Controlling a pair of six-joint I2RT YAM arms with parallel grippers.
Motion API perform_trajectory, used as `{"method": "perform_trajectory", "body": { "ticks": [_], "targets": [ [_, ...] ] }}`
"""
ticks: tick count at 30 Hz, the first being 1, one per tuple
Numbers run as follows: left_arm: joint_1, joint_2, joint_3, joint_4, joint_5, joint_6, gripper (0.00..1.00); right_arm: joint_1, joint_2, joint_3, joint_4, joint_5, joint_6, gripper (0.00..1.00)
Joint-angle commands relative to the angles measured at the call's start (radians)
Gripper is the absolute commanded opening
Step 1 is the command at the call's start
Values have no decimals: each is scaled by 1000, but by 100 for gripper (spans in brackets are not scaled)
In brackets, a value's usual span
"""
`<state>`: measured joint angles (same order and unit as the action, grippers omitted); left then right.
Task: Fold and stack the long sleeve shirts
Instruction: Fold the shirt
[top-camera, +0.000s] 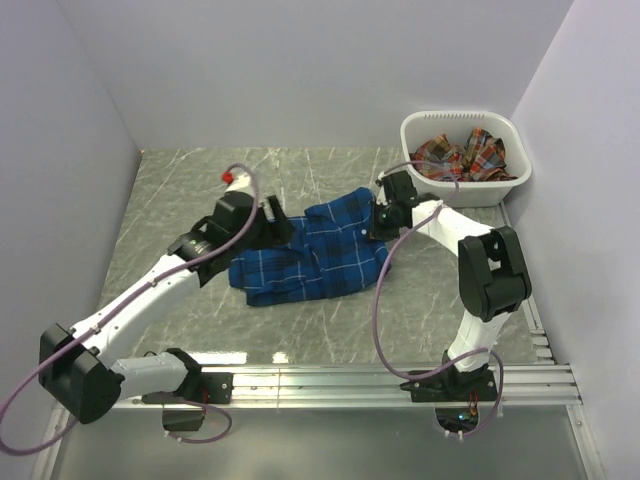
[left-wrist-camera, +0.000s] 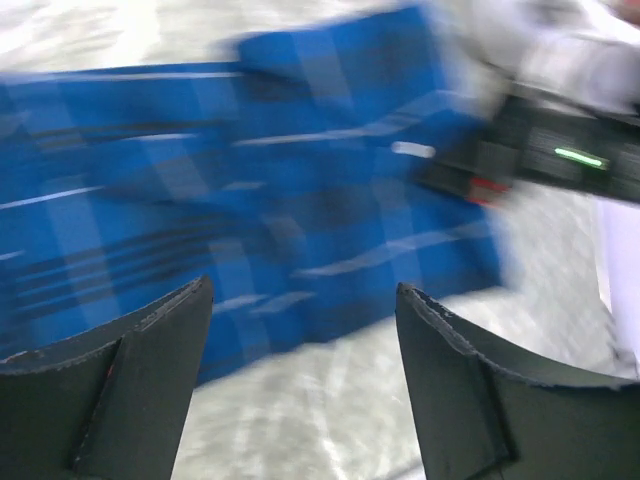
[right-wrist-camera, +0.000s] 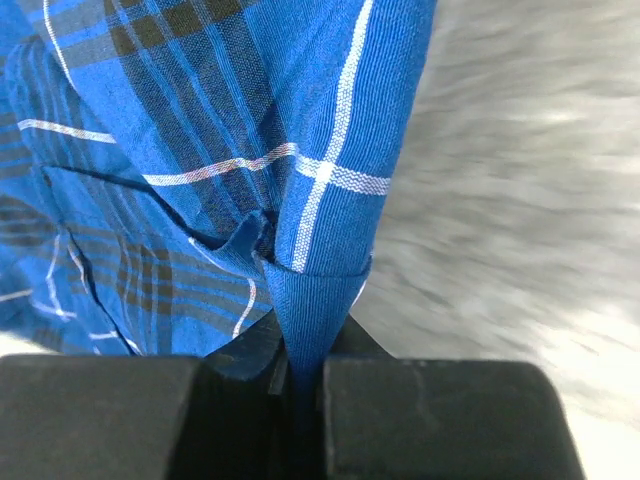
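Note:
The royal blue plaid shirt lies partly folded in the middle of the table. My right gripper is shut on a pinched fold of the blue shirt at its right upper edge. My left gripper is open and empty at the shirt's left upper edge; in the left wrist view its fingers stand wide apart with their tips over the edge of the blue shirt, which is blurred there. The red-orange plaid shirt lies crumpled in the basket.
The white plastic basket stands at the back right corner. The grey marbled table is walled on the left, back and right. A metal rail runs along the near edge, with the arm bases.

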<state>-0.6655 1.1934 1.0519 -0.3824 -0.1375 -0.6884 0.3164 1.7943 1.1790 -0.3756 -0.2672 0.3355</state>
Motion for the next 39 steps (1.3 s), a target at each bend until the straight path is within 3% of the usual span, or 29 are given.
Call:
{"method": "perform_trajectory", "body": {
  "ticks": [1, 3, 9, 26, 39],
  "targets": [
    [128, -15, -104, -36, 50, -48, 78, 9, -67, 137, -258, 187, -153, 0],
    [212, -18, -168, -9, 99, -83, 76, 19, -67, 178, -318, 238, -177, 0],
    [317, 43, -309, 127, 196, -190, 69, 98, -35, 339, -434, 442, -220, 0],
    [346, 253, -398, 375, 276, -296, 49, 342, 157, 629, -693, 951, -196, 0],
    [346, 268, -444, 448, 296, -338, 8, 542, 376, 905, -939, 1211, -76, 1]
  ]
}}
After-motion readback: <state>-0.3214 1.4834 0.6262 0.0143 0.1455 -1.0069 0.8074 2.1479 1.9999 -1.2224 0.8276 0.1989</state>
